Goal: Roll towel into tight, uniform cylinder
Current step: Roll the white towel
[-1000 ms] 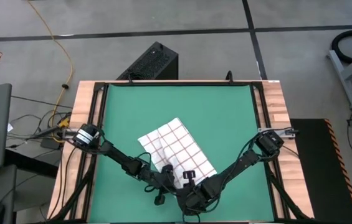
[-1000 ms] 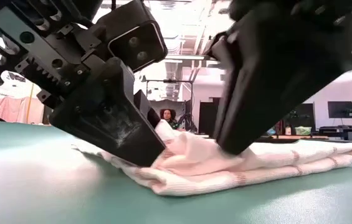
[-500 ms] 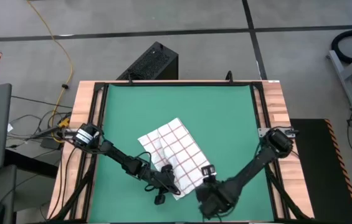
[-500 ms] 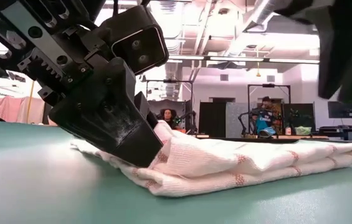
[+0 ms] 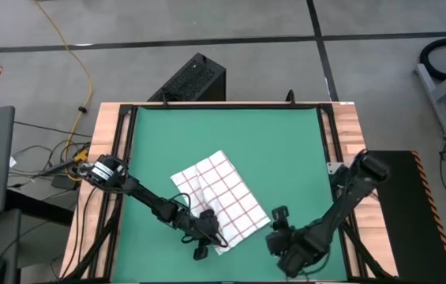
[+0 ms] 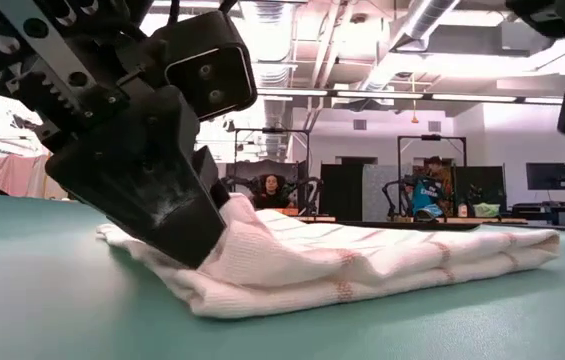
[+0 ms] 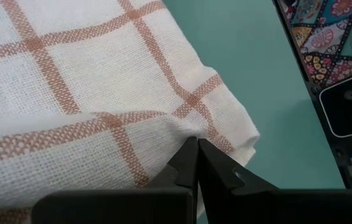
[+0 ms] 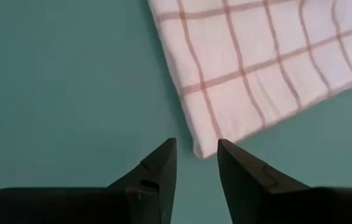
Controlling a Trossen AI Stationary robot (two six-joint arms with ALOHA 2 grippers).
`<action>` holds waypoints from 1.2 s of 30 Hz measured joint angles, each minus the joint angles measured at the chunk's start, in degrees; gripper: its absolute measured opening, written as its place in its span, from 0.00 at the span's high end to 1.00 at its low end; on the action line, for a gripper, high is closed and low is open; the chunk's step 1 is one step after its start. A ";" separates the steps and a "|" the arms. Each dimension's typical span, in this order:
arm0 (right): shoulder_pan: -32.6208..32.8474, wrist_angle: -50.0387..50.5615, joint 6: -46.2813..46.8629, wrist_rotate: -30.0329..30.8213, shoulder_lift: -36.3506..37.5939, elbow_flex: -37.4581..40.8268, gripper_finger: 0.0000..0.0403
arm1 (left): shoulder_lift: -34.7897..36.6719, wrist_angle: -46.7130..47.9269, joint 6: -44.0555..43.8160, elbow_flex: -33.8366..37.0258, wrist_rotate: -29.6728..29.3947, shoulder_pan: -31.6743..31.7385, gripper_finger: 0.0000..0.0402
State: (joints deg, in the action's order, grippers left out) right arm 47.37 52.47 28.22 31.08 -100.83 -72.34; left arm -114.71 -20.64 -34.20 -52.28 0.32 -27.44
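My left gripper (image 7: 195,163): its two dark fingers are pressed together on a pinch of the thin white towel with a grid of red lines (image 5: 217,199), at the cloth's near edge; what lies between the tips is hidden by the fabric.
My left gripper, low view (image 6: 177,215): it fills that side of the picture and covers the towel's end behind it.
My right gripper (image 8: 194,168): fingers parted with a clear gap, holding nothing, hanging above the green mat (image 5: 278,146) just off a folded corner of the towel.
My right gripper, high view (image 5: 282,229): near the mat's front edge, beside the towel and apart from it; the fingertips are hard to pick out from the dark arm.
Towel: lying on the front middle of the mat, folded over with a thick rounded fold (image 6: 262,290) nearest the low camera.
Towel's layers: I cannot count them.
Background: two people (image 6: 425,185) in the room behind, too small to make out.
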 joint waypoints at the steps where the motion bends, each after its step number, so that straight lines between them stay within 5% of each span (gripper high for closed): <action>1: -0.23 -2.33 -0.90 0.02 1.65 1.97 0.66 | 0.19 -0.08 -0.16 0.01 -0.16 0.00 1.00; 14: -5.97 -18.00 -21.98 -1.02 2.16 11.96 0.66 | 0.37 0.23 -2.95 -0.01 -1.66 -0.04 1.00; 36: -7.90 -25.78 -28.74 -2.73 2.09 15.48 0.66 | 0.37 0.34 -3.38 -0.06 -2.21 0.07 1.00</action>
State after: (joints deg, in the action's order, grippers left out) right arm 39.47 26.69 -0.51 28.35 -98.74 -56.86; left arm -114.34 -20.30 -37.58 -52.34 -1.88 -27.38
